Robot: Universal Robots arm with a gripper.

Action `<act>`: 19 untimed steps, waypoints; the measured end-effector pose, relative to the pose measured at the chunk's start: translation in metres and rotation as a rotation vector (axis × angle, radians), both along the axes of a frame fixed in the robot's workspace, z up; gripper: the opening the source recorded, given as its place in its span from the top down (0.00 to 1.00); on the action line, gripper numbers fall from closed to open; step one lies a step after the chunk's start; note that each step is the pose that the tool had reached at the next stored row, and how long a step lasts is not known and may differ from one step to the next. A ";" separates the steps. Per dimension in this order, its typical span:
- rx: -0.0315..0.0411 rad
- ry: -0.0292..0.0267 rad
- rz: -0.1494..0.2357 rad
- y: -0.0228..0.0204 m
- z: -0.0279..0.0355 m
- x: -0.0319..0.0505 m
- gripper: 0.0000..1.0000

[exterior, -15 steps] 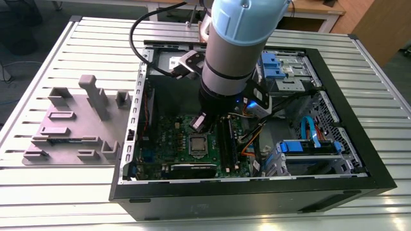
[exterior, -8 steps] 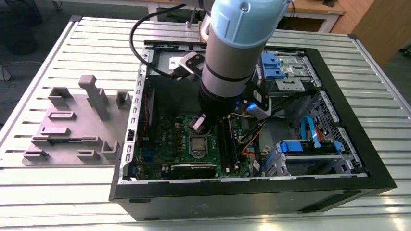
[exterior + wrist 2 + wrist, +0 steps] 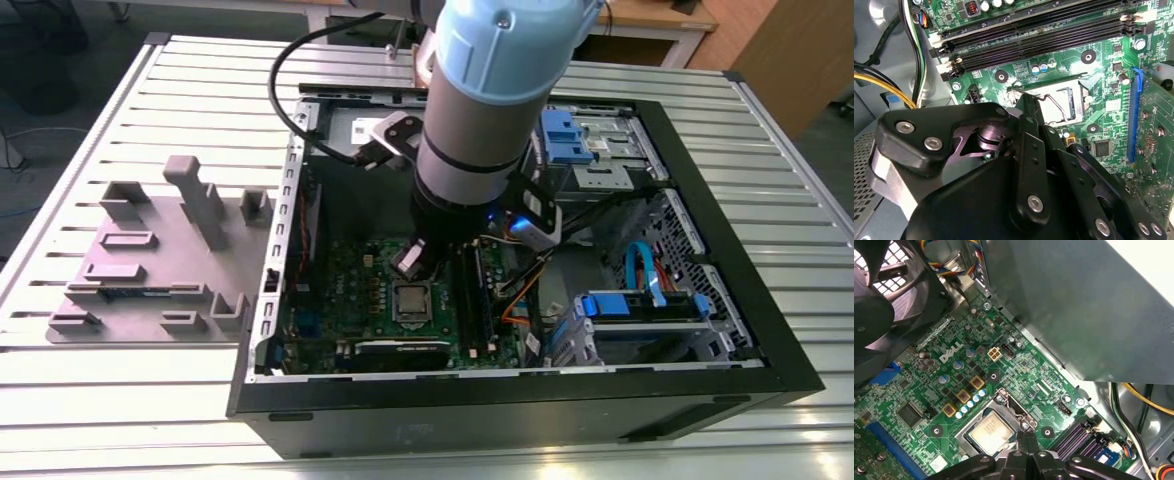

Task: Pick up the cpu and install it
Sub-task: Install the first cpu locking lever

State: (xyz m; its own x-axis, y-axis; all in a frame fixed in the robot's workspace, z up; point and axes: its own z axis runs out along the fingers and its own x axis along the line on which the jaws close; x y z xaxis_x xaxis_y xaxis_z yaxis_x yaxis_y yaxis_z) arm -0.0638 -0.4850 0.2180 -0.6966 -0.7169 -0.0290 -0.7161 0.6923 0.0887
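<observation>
Evidently the chip (image 3: 990, 429) already lies flat in its socket (image 3: 999, 412), just below the fingers (image 3: 1027, 449), which are drawn together, gripping nothing.

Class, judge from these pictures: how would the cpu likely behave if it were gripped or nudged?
The cpu looks like a thin, flat square with a metal top, so probably stiff and light. Lying flat in the socket, it should not roll or tip. Its smooth top may be slippery, and it is likely fragile.
</observation>
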 end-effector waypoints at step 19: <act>-0.0006 0.0000 -0.053 -0.0070 -0.0040 -0.0001 0.89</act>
